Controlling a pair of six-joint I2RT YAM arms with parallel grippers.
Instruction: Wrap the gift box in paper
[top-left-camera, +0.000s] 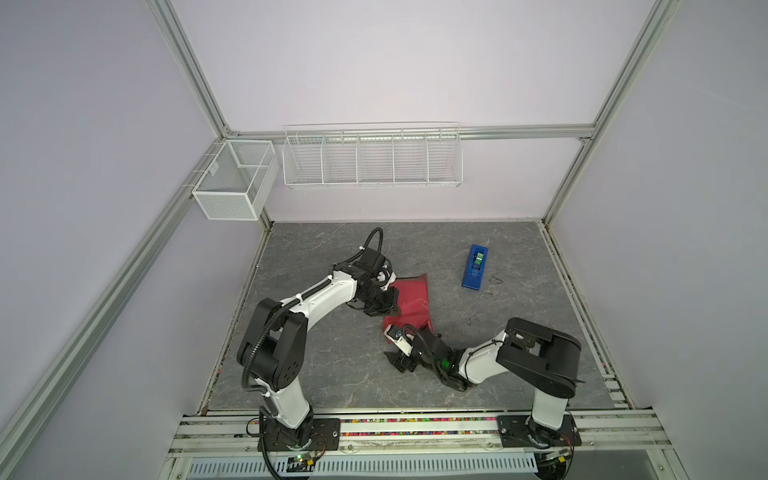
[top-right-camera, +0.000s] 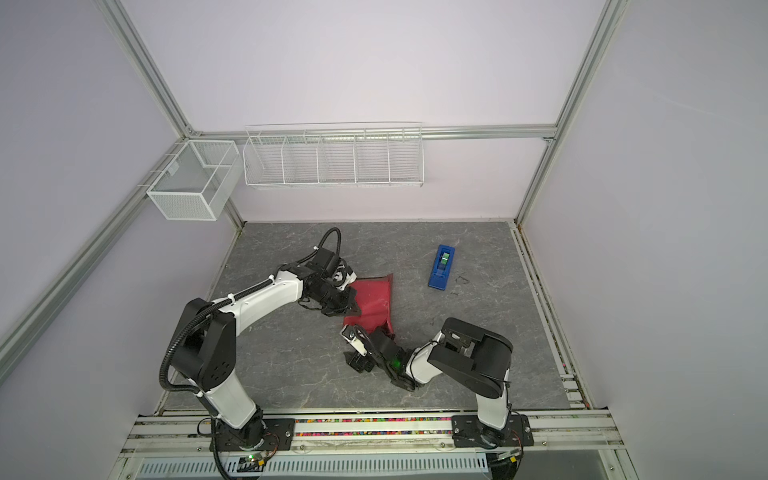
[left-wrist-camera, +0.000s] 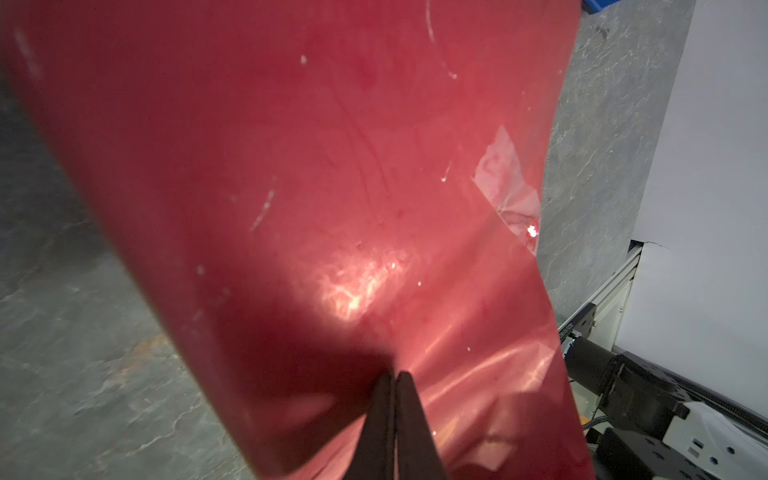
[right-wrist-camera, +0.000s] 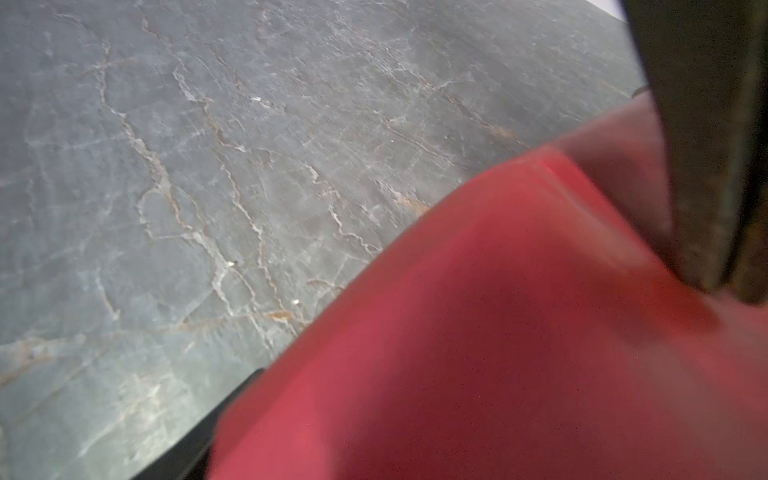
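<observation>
Both top views: one paper (top-left-camera: 412, 301), one dispenser (top-left-camera: 475, 267).

Pale lilac walls (top-left-camera: 415, 62), aluminium frame posts (top-left-camera: 190, 62), grey veined tabletop (top-left-camera: 324, 374), white wire rack (top-left-camera: 374, 160) at upper centre, white mesh basket (top-left-camera: 226, 203) at upper left

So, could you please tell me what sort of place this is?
Probably a robotics lab test cell: two robot arms bolted to a rail, an aluminium frame around the table, and wire baskets hung behind.
</observation>
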